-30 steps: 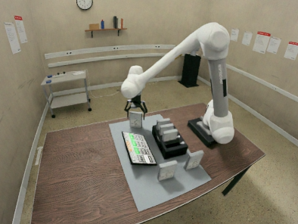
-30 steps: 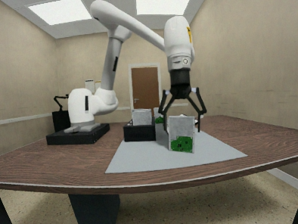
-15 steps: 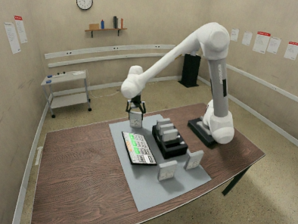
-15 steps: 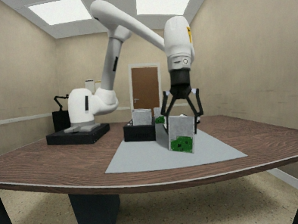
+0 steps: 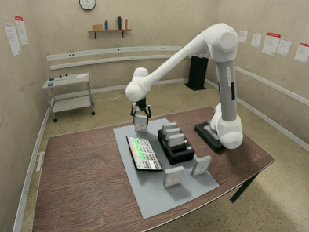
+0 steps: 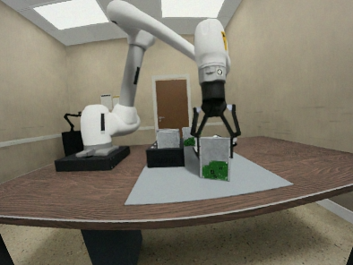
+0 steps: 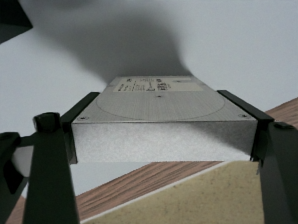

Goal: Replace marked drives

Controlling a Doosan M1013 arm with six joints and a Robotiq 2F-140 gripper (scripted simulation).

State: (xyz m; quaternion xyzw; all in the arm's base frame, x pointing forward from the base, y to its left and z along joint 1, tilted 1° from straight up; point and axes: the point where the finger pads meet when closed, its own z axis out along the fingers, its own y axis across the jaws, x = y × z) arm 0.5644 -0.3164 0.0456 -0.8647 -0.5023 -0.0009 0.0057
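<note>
Top view, near to far, clock directions as seen around the dock. Near drive (image 5: 173,177) upright on the mat (image 5: 149,204) (image 6: 170,190) (image 7: 225,40), 6 o'clock of the dock. Second drive (image 5: 201,165) also upright on the mat, 4 o'clock, apart from the first. Dock (image 5: 181,156) (image 6: 166,158) sits on the mat, row of drives (image 5: 176,139) (image 6: 167,139) standing in it toward the far end, gap at the near end. Screen (image 5: 143,154) at 9 o'clock, tilted, green cells plus an orange one. Arm base (image 5: 204,135) (image 6: 67,165) at 2 to 3 o'clock, off the mat.

Farthest on the mat: far drive (image 5: 140,124) (image 6: 215,157) (image 7: 160,142), 10 o'clock of the dock, upright, bottom at the mat, green board low on the face in the exterior view. It's directly under the gripper (image 5: 141,116) (image 6: 214,154) (image 7: 166,132), between the fingers, clear of dock and screen. Gripper points down, fingers fairly wide, pads (image 7: 71,132) against both narrow sides: gripping the far drive, nothing else touched.

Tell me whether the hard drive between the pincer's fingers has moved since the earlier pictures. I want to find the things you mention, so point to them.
No, no visible shift: the hard drive (image 5: 141,124) (image 6: 215,154) (image 7: 160,105) stands at the same spot relative to the arm's black base plate (image 5: 215,146) (image 6: 63,165).
</note>
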